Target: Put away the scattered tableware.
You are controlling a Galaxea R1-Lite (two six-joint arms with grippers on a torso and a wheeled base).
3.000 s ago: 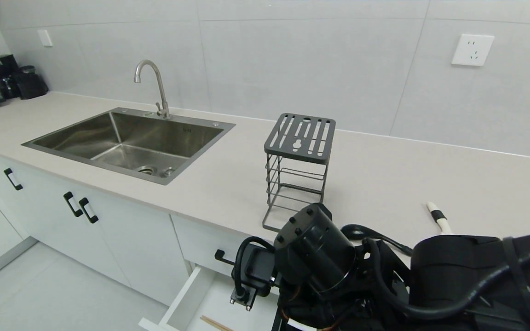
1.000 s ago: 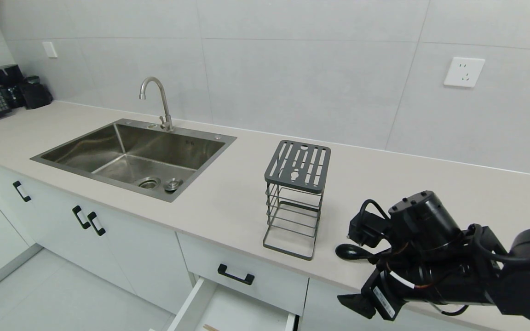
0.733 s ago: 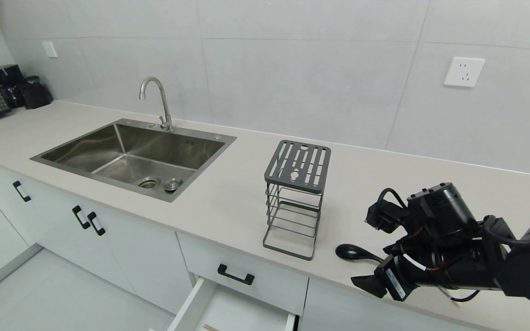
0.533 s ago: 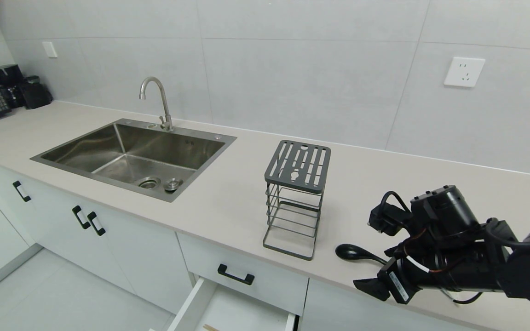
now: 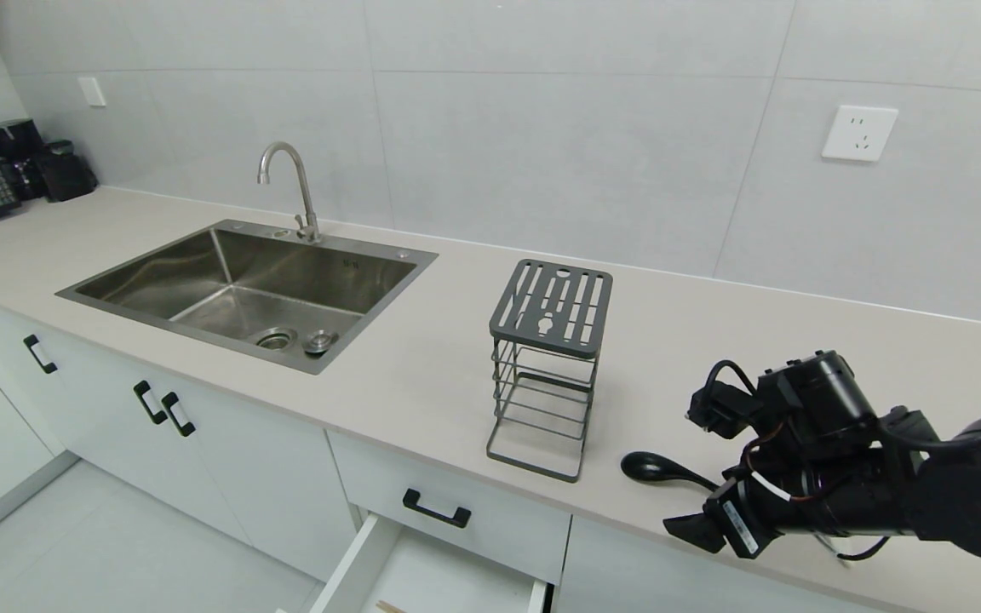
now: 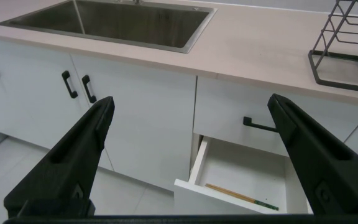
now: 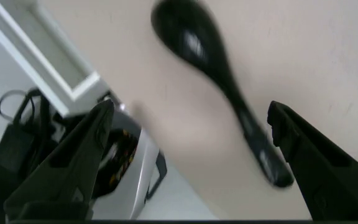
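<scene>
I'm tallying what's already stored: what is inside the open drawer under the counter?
The open drawer holds chopsticks lying on its white floor. Its rear is hidden beneath the closed drawer above.

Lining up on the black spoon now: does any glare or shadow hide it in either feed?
Head view: even light, the black spoon reads dark on the pale counter, handle end behind the right arm. Right wrist view: one small highlight on the bowl, no shadow over it, outline visible between the fingers of the open right gripper.
</scene>
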